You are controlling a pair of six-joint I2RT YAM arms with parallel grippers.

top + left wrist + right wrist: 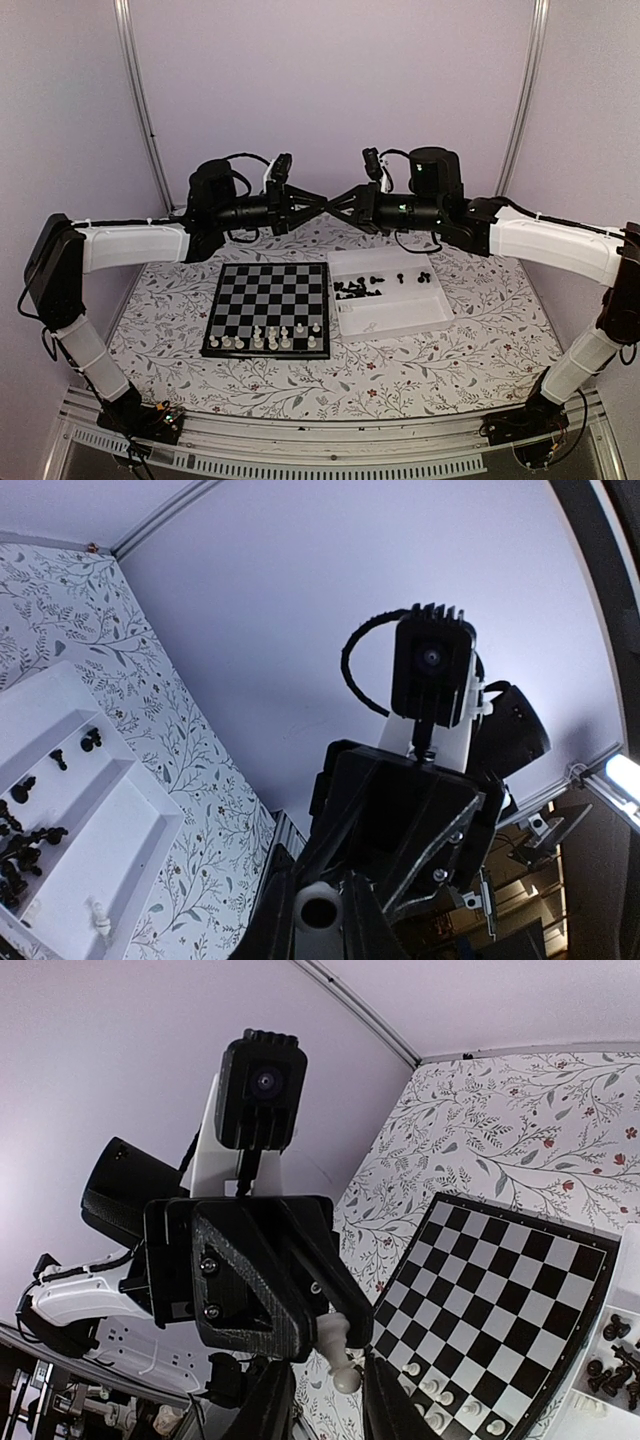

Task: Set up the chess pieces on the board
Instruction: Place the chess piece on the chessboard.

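My two grippers meet tip to tip high above the table's back, the left gripper (317,203) facing the right gripper (339,203). The left gripper (318,925) is shut on a white chess piece (318,908), whose hollow base faces its camera. In the right wrist view the piece (338,1348) sticks out of the left fingers, knob first. The right gripper (330,1390) is open, its fingers either side of the knob. The board (270,285) lies below, with several white pieces (270,338) in its two near rows.
A white three-compartment tray (400,312) lies right of the board, with several black pieces (375,288) in its middle compartment. It also shows in the left wrist view (120,810). A floral cloth (460,350) covers the table. Walls stand close behind.
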